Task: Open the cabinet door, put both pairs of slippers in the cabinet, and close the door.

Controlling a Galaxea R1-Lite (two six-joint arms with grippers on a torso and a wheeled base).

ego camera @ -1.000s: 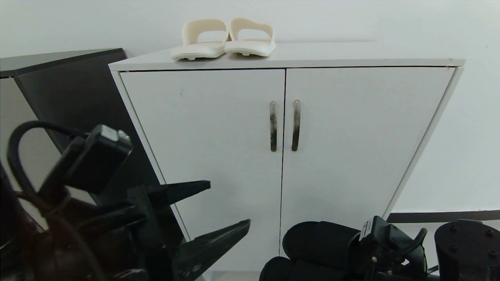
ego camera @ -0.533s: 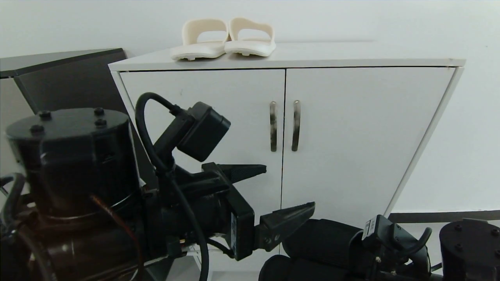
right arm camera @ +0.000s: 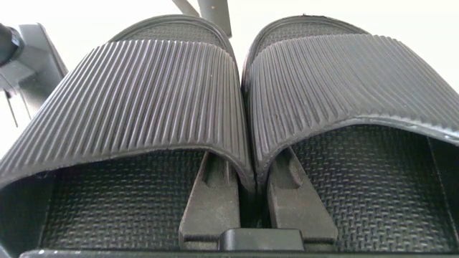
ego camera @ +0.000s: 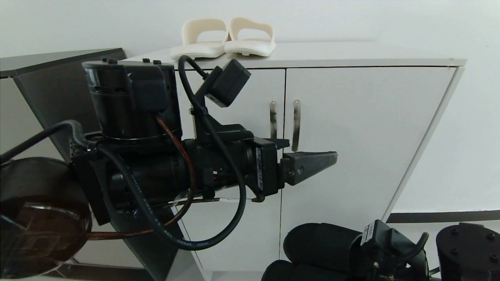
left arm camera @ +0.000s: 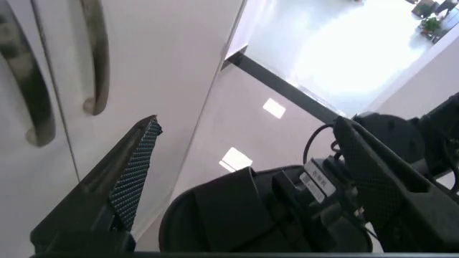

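The white cabinet [ego camera: 363, 128] has both doors shut, with two metal handles [ego camera: 296, 125] side by side at the middle seam. A cream pair of slippers [ego camera: 226, 39] lies on its top. My left gripper [ego camera: 310, 153] is open in front of the doors, level with the handles' lower ends. In the left wrist view one of its fingers [left arm camera: 133, 172] lies just below the handles [left arm camera: 97, 57]. Low at the cabinet's foot, my right gripper [right arm camera: 249, 163] is shut on the black pair of slippers [ego camera: 316, 242], pinching their inner walls [right arm camera: 244, 115] together.
A dark cabinet [ego camera: 58, 82] stands against the white cabinet's left side. A white wall is behind and to the right, with a dark baseboard [ego camera: 441, 216] along the pale floor [left arm camera: 287, 93].
My left arm has risen from low on the left and swung right, bringing its open gripper up to the handles. The right gripper with the black slippers has stayed nearly still.
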